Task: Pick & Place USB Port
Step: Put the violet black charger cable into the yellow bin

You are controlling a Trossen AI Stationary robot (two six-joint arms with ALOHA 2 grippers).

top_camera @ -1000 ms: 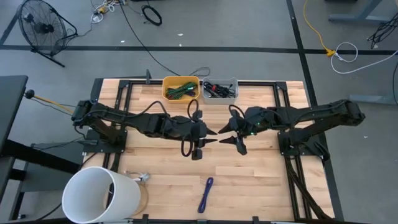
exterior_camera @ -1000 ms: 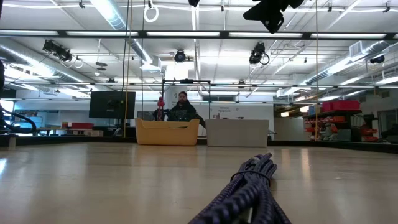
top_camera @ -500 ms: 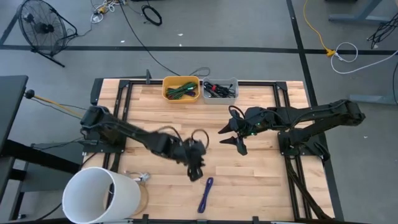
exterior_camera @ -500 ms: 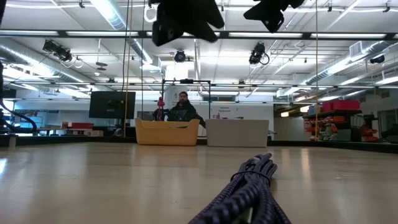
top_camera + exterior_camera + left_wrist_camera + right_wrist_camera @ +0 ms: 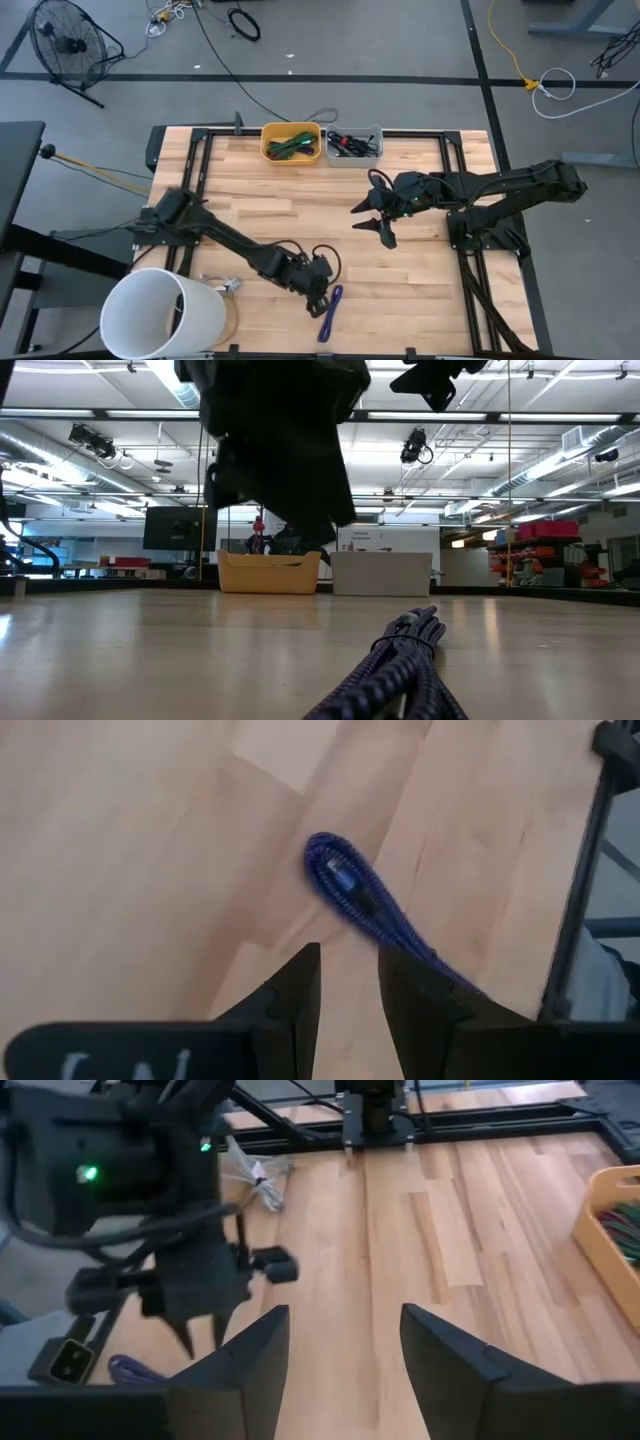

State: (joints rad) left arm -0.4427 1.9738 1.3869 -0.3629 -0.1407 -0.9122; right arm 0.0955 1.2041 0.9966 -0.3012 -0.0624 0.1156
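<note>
The USB cable (image 5: 331, 312), a blue-purple braided bundle, lies flat on the wooden table near its front edge; it also shows in the low view (image 5: 400, 655) and left wrist view (image 5: 368, 908). My left gripper (image 5: 318, 292) hangs just above and to the left of the cable's far end, slanting down, open by a narrow gap (image 5: 348, 982) with nothing between its fingers. My right gripper (image 5: 375, 222) waits above the table's middle, open (image 5: 345, 1345) and holding nothing.
A yellow bin (image 5: 291, 142) and a grey bin (image 5: 354, 145), both holding cables, stand at the far edge. A white bucket (image 5: 160, 313) sits at the near left corner, with a small white cable (image 5: 226, 286) beside it. Black frame rails (image 5: 200, 165) run along both sides.
My left gripper has swung from the table's middle toward the near edge and come down, rolling about its own axis, until it hangs close over the blue cable. Its finger gap looks unchanged. The cable has not moved.
</note>
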